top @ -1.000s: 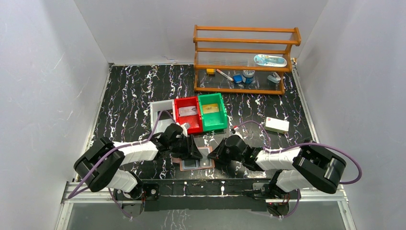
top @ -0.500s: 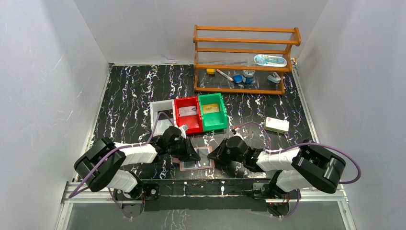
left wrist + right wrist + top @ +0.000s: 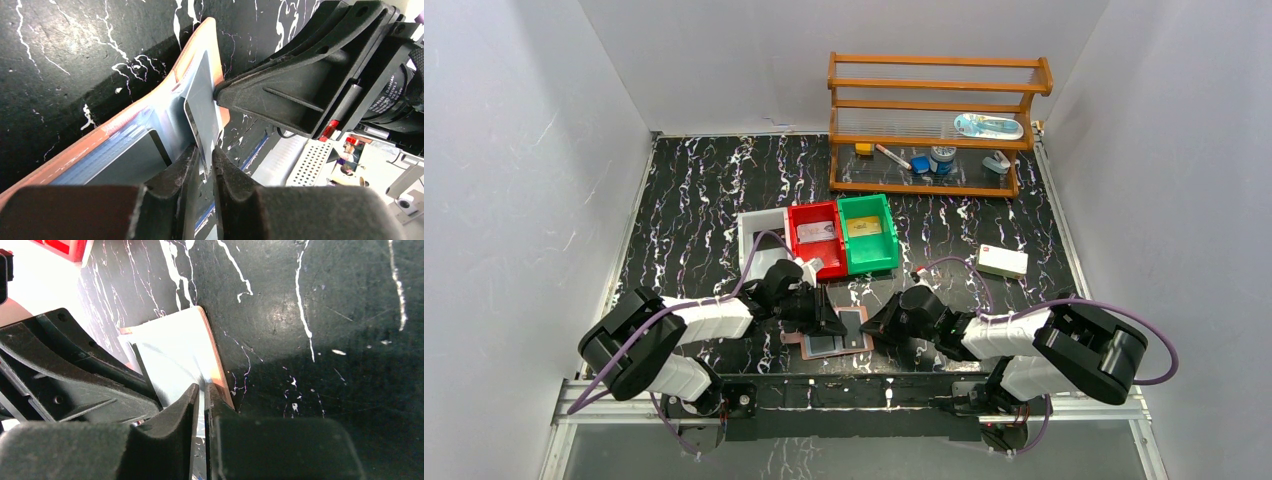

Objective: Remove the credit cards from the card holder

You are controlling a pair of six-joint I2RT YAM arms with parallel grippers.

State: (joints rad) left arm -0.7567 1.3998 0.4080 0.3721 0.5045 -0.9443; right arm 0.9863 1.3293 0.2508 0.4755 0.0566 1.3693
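Closing tighter than 1 second ago, pinching card [image 3: 202,100] with left gripper [image 3: 202,155], clamping card holder [image 3: 172,347] edge with right gripper [image 3: 200,395]; extracting now, next needing steady pull leftward.

Card holder at the near table edge, between both grippers

The small reddish-brown leather bifold card holder [image 3: 819,345] lay open on the black marbled table [image 3: 694,190], close to its near edge, with the left gripper [image 3: 829,322] over its left half and the right gripper [image 3: 874,328] at its right edge. A thin grey card [image 3: 200,110] stood out of its pocket, between the left gripper's fingers [image 3: 172,180]. Behind the holder three open plastic bins sat in a row: white bin [image 3: 756,240] left, red bin [image 3: 816,238] middle, green bin [image 3: 867,232] right. A white rectangular box [image 3: 1002,262] lay to their right, and a two-tier wooden rack [image 3: 936,120] stood at the far right.
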